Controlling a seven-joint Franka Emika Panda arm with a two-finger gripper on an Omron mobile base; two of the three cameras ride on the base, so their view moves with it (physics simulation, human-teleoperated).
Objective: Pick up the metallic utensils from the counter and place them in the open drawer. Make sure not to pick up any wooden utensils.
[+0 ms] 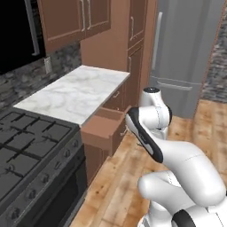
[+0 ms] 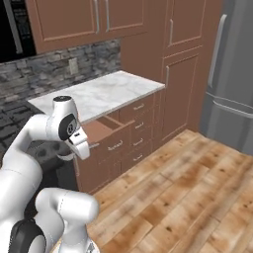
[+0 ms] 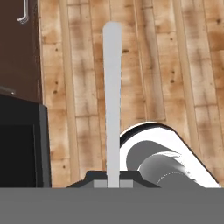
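White arm segments fold back on themselves beside the cabinet run, elbow raised next to the drawer (image 1: pixel 104 126), wrist turned so the hand camera looks straight down at the wood-plank floor (image 3: pixel 157 70). The gripper (image 3: pixel 113 183) is clenched on one silver-grey utensil (image 3: pixel 112 100), a flat, narrow bar with a rounded end that stands up from between the finger tips, over the floor. Which utensil it is cannot be told.

One drawer stands pulled out under the front edge of the counter (image 1: pixel 75 95); its inside is not legible. One marble counter slab lies between the black stove top (image 1: pixel 26 142) and the tall cabinet.
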